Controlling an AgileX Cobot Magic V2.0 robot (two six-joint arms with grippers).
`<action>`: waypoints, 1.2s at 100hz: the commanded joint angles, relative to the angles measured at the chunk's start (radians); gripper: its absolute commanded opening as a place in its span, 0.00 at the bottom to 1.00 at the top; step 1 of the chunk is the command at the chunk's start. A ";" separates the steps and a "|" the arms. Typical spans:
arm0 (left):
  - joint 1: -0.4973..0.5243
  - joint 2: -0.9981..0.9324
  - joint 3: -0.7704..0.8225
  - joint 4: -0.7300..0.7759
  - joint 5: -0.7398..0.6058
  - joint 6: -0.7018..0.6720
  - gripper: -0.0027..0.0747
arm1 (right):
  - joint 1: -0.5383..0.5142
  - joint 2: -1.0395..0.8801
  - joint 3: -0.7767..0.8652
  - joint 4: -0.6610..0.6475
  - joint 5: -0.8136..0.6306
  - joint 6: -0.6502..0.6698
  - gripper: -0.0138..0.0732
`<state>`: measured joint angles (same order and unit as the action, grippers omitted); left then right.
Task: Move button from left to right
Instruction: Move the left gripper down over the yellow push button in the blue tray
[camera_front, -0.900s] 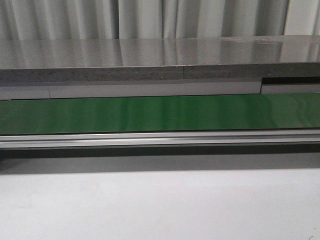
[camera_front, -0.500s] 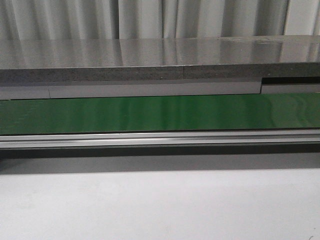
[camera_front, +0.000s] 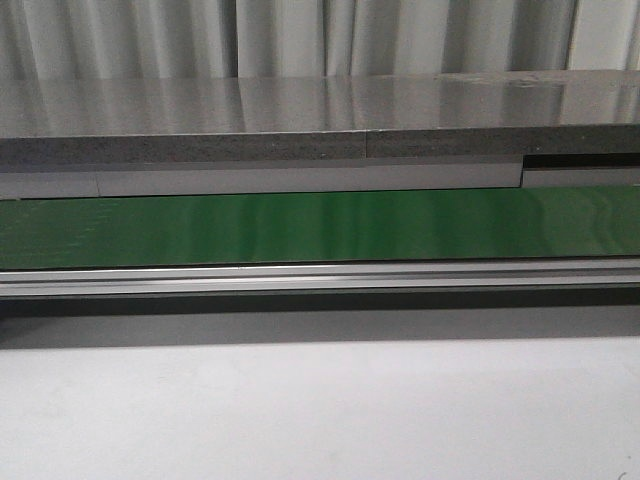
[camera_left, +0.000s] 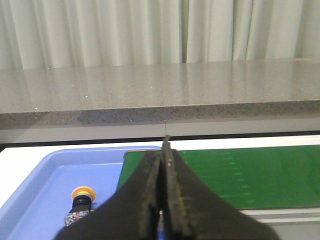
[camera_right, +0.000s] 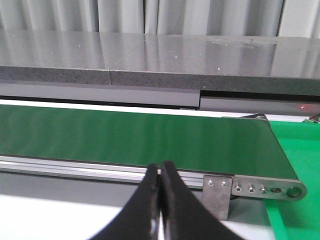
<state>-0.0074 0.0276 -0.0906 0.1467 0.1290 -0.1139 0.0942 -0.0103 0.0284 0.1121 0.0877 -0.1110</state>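
Observation:
The button (camera_left: 82, 198), with a yellow-orange cap and a black body, lies in a blue tray (camera_left: 45, 185) in the left wrist view, beside the end of the green belt. My left gripper (camera_left: 163, 150) is shut and empty, above the tray's edge and apart from the button. My right gripper (camera_right: 160, 170) is shut and empty, in front of the conveyor's metal rail near its right end. Neither gripper nor the button shows in the front view.
A green conveyor belt (camera_front: 320, 226) with a metal rail (camera_front: 320, 278) runs across the table, with a grey stone ledge (camera_front: 320, 120) and curtains behind. A green surface (camera_right: 295, 150) lies past the belt's right end. A white tabletop (camera_front: 320, 410) lies in front.

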 joint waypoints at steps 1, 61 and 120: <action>-0.008 0.075 -0.111 -0.013 -0.009 -0.012 0.01 | -0.003 -0.021 -0.015 -0.001 -0.088 0.001 0.08; -0.008 0.744 -0.742 -0.080 0.488 -0.012 0.01 | -0.003 -0.021 -0.015 -0.001 -0.088 0.001 0.08; -0.008 0.970 -0.813 -0.086 0.543 -0.012 0.01 | -0.003 -0.021 -0.015 -0.001 -0.088 0.001 0.08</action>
<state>-0.0074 1.0004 -0.8663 0.0694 0.7199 -0.1139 0.0942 -0.0103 0.0284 0.1121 0.0877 -0.1110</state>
